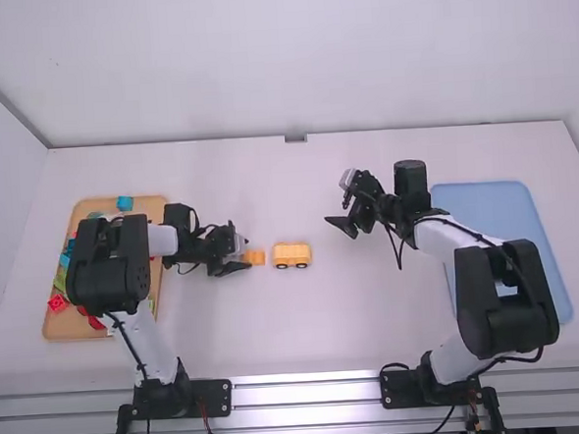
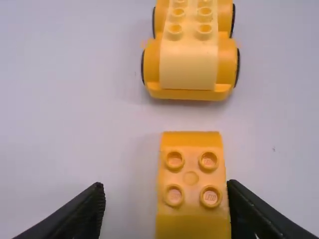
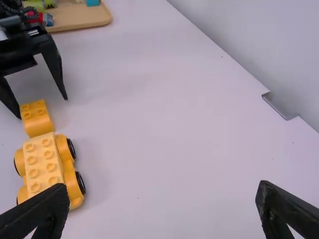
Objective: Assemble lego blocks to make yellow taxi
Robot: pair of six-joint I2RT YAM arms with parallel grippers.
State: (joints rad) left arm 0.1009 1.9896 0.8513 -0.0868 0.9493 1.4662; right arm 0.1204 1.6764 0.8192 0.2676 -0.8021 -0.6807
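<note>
Yellow block (image 2: 191,162) pointing lengthwise at wheeled base (image 2: 189,64).

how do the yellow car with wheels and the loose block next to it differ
The wheeled car has dark-rimmed wheels, while the loose block has none. The car is longer and wider than the block. The car's studded top is paler; the block's is deeper orange-yellow. Both have round studs facing up.
</note>
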